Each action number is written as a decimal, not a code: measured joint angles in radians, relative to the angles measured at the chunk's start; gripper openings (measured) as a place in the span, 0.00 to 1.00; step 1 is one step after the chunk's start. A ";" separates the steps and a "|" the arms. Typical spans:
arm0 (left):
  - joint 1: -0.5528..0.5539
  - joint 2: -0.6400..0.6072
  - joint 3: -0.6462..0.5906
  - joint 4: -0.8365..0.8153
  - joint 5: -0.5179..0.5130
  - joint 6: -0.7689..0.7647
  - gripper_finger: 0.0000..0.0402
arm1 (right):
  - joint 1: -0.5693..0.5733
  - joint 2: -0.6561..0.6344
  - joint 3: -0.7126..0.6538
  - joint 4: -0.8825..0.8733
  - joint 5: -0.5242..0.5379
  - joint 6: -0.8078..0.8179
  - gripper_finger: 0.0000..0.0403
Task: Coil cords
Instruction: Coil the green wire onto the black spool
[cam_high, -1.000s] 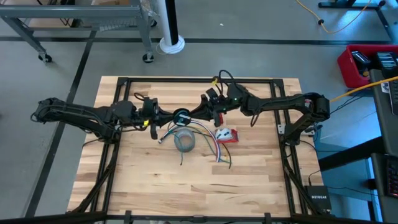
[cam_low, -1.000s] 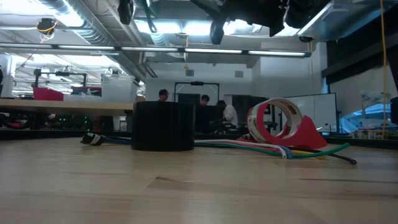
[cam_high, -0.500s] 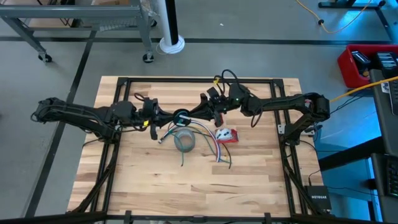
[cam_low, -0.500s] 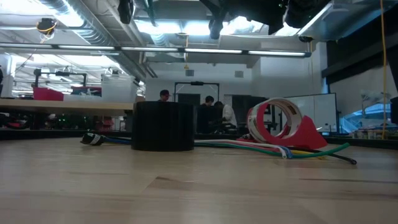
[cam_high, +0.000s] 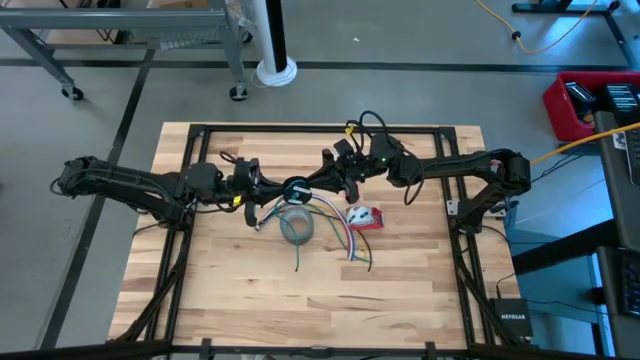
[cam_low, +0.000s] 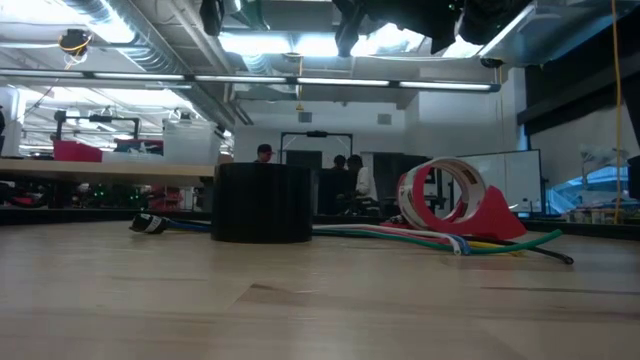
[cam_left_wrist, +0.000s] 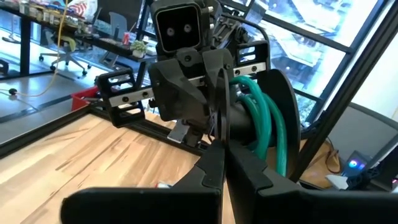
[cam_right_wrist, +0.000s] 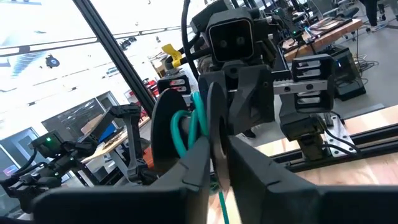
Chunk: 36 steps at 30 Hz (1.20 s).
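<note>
The green cord (cam_high: 296, 188) is wound on a small black spool, held in the air over the middle of the table. My left gripper (cam_high: 283, 188) comes at it from the table's left and is shut on it. My right gripper (cam_high: 312, 184) comes from the right and is also shut on it. The green turns (cam_left_wrist: 261, 118) show in the left wrist view just beyond my left gripper (cam_left_wrist: 222, 155). In the right wrist view they (cam_right_wrist: 185, 127) show beside my right gripper (cam_right_wrist: 214, 158). My left gripper pinches the thin black flange of the spool between its two fingers, coming in level from the table's left. The spool stands on edge, clear of the table. My right gripper pinches the spool's rim (cam_right_wrist: 214, 115) from the opposite side, nearly level from the table's right. The green turns lie beside its fingers.
Below the grippers a grey tape roll (cam_high: 296, 228) lies on the table, dark in the low view (cam_low: 265, 203). Several loose coloured cords (cam_high: 335, 225) fan out beside it. A red tape dispenser (cam_high: 365, 217) sits to the right (cam_low: 455, 205). People stand far behind the table.
My right gripper has tipped up a little, and its hanging finger sits higher in the low view. The spool stays aloft between the two grippers, in the same place over the tape roll.
</note>
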 joint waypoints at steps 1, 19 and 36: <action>0.000 0.000 0.000 0.000 0.000 0.000 0.00 | 0.000 0.000 0.000 0.000 0.000 0.000 0.14; 0.000 -0.016 0.000 -0.056 0.002 0.030 0.03 | -0.003 0.000 0.001 -0.063 0.003 0.032 0.01; 0.000 -0.018 0.000 -0.053 0.003 0.044 0.17 | -0.003 0.000 0.001 -0.081 0.000 0.036 0.01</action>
